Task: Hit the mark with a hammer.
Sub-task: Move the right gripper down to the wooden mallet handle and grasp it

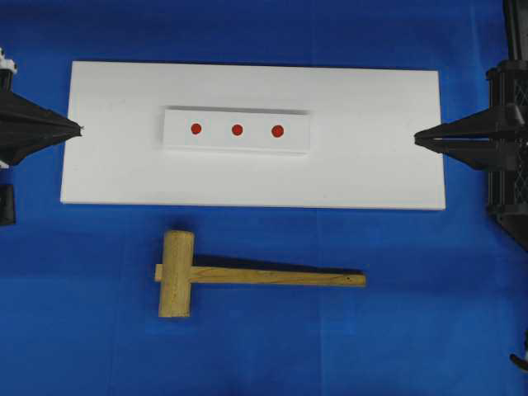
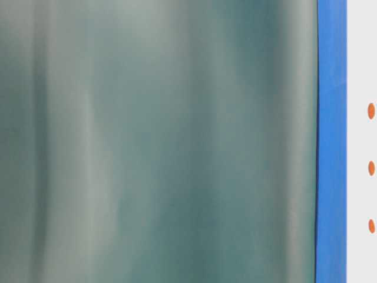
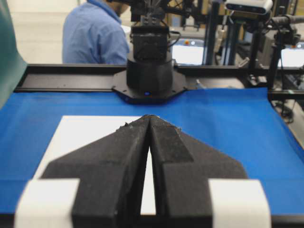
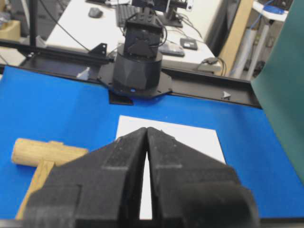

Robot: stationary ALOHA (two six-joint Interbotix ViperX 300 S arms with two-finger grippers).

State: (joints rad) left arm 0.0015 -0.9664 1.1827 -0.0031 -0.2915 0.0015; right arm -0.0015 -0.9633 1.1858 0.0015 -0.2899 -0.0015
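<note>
A light-wood hammer (image 1: 239, 275) lies on the blue cloth in front of the white board (image 1: 115, 165), head at the left, thin handle pointing right. On the board sits a white block (image 1: 177, 140) with three red marks (image 1: 237, 129) in a row. My left gripper (image 1: 80, 129) is shut and empty at the board's left edge. My right gripper (image 1: 417, 139) is shut and empty over the board's right end. In the right wrist view the hammer (image 4: 40, 154) shows at the lower left, beside my shut gripper (image 4: 147, 129). The left wrist view shows my shut gripper (image 3: 150, 117) over the board.
Blue cloth (image 1: 412, 313) covers the table around the board. Each arm's black base stands at the far end of the other's wrist view. A green screen (image 2: 159, 141) fills most of the table-level view; the marks (image 2: 371, 168) show at its right edge.
</note>
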